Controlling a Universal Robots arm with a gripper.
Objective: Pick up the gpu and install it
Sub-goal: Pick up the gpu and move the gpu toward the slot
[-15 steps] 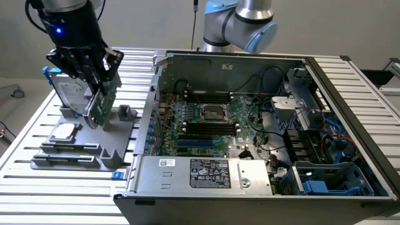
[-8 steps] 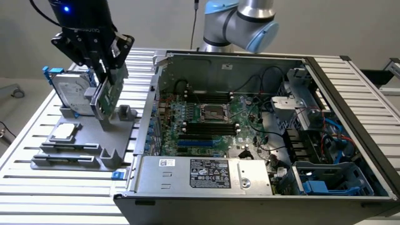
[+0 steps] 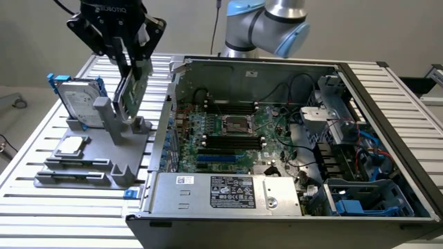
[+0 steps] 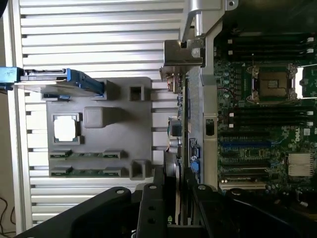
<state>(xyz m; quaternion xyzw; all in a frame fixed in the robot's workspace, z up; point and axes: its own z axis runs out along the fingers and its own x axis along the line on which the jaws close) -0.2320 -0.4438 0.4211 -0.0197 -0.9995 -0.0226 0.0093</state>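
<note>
My claw [image 3: 135, 65] pinches the gpu [image 3: 132, 91] by its top edge, so it hangs upright. It's over the stand [image 3: 90, 161], beside the case [image 3: 207, 228].

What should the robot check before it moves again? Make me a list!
1. Gripper shut on the graphics card: ok.
2. Card hangs on edge below the fingers: ok.
3. Card's lower edge free of the gray stand: cannot tell.
4. Hard drive stands apart from the card: ok.
5. Computer case open on top, green board showing: ok.
6. Blue slot on the board empty: ok.
</note>
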